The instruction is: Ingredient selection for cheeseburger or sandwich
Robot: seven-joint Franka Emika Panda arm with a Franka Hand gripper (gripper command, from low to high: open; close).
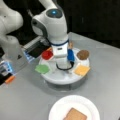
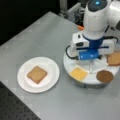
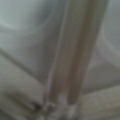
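Gripper lowered at round tray centre, fingers open, one toast square on white plate.

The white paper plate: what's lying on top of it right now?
One tan-brown toast square lies flat on the white paper plate, nothing stacked on it. In a front view the frame's bottom edge cuts off part of the toast. The end effector is over the round tray, not the plate.

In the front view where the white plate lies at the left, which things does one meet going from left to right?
White plate carrying a toast square → yellow square → dark brown disc → second toast square. The tool is hidden behind the arm's blue-and-white hand over the round tray.
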